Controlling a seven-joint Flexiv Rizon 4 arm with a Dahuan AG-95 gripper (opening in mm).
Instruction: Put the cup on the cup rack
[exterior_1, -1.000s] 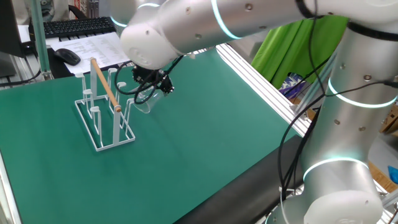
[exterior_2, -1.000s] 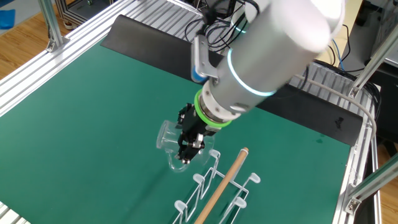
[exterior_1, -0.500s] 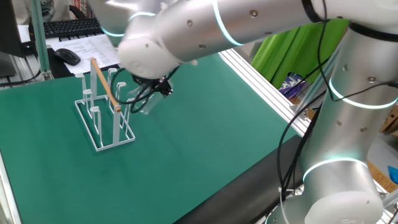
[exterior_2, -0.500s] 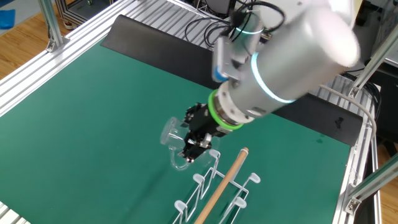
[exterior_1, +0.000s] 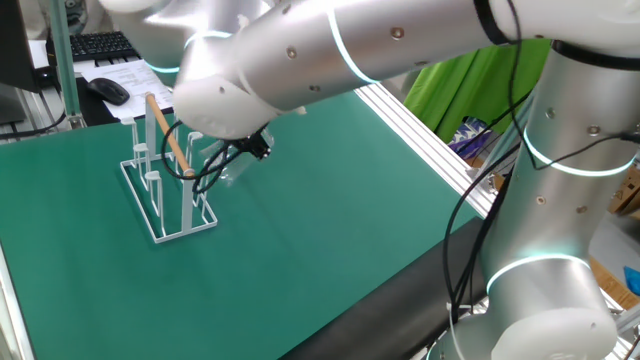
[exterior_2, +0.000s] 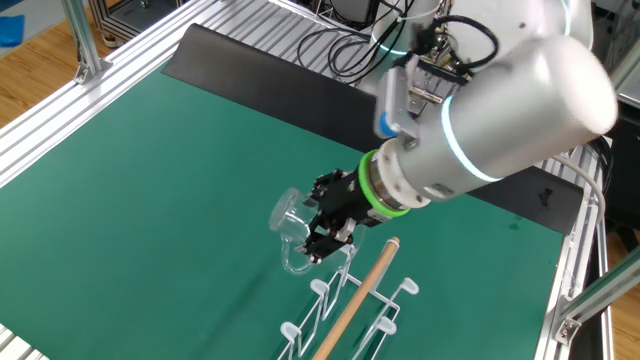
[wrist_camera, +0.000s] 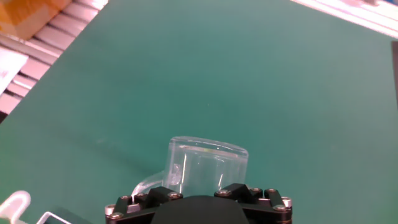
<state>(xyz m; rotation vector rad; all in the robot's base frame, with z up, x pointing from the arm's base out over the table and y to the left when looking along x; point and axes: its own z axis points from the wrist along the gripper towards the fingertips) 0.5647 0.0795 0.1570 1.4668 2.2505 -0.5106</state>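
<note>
You see the small clear glass cup (exterior_2: 291, 222) with a side handle in the air above the green table mat (exterior_2: 150, 170), not touching it. It is tilted, and in the other fixed view its body sticks out to the left of the black two-finger gripper (exterior_2: 325, 222), with the curved handle hanging below it. In the hand view the cup (wrist_camera: 205, 167) sits directly in front of the gripper (wrist_camera: 199, 196), its body between the two black jaw blocks, so the jaws stand wide and are closed on the cup. The fingertips themselves you cannot see well, because the glass and the wrist hide them.

Just beside the cup is the white wire cup rack (exterior_2: 345, 300) with upright pegs and a light wooden rod handle (exterior_2: 362, 290) along the top. In the other fixed view the cup hangs close to the upper left end of the rack, near its nearest pegs. Whether the glass touches a peg you cannot tell.

In one fixed view the cup (exterior_1: 228, 170) is only a faint shape at the right of the rack (exterior_1: 165, 190), under the big silver arm (exterior_1: 330, 60). The rack stands upright on the mat (exterior_1: 330, 220). Behind the table a black keyboard (exterior_1: 95, 44) and a black mouse (exterior_1: 107, 90) lie on a desk.
</note>
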